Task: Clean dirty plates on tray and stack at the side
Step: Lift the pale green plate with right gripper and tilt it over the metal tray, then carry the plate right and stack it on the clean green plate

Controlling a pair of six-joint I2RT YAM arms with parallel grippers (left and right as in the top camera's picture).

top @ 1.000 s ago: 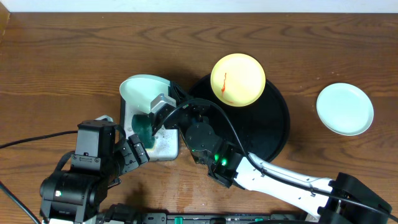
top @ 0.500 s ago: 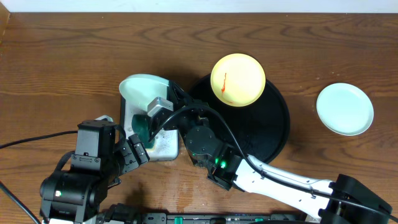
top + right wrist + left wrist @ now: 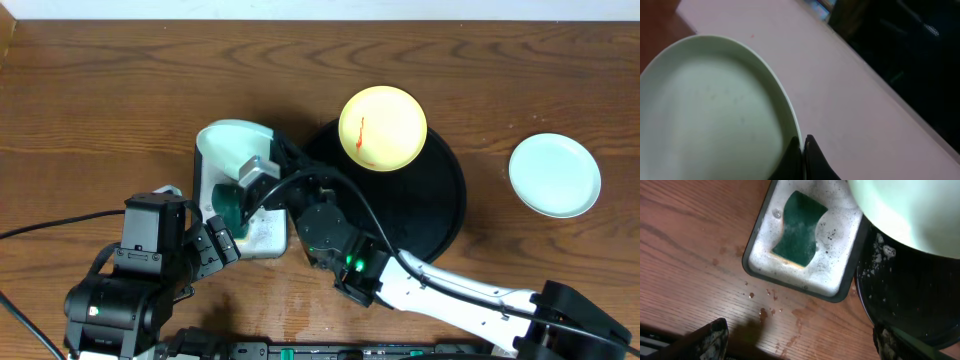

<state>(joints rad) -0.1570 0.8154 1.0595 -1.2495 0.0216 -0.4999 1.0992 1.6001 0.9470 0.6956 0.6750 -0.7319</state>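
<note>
My right gripper [image 3: 262,172] is shut on the rim of a light aqua plate [image 3: 232,148] and holds it tilted over the small rectangular tray. In the right wrist view the fingers [image 3: 802,150] pinch the plate's edge [image 3: 715,115]. The plate also shows at the top right of the left wrist view [image 3: 910,210]. A pale yellow plate [image 3: 383,128] with a red smear lies on the far part of the round black tray [image 3: 420,215]. A second aqua plate [image 3: 555,175] lies on the table at the right. My left gripper [image 3: 800,340] is open and empty, high over the wet wood in front of the rectangular tray.
The rectangular dark-rimmed tray [image 3: 760,260] holds white foam and a green sponge [image 3: 797,227]; it stands just left of the black tray [image 3: 910,295]. Water drops lie on the wood in front of it. The right arm reaches across the black tray's near side.
The right gripper and the aqua plate have shifted very slightly to the right over the rectangular tray. The left arm has not moved.
</note>
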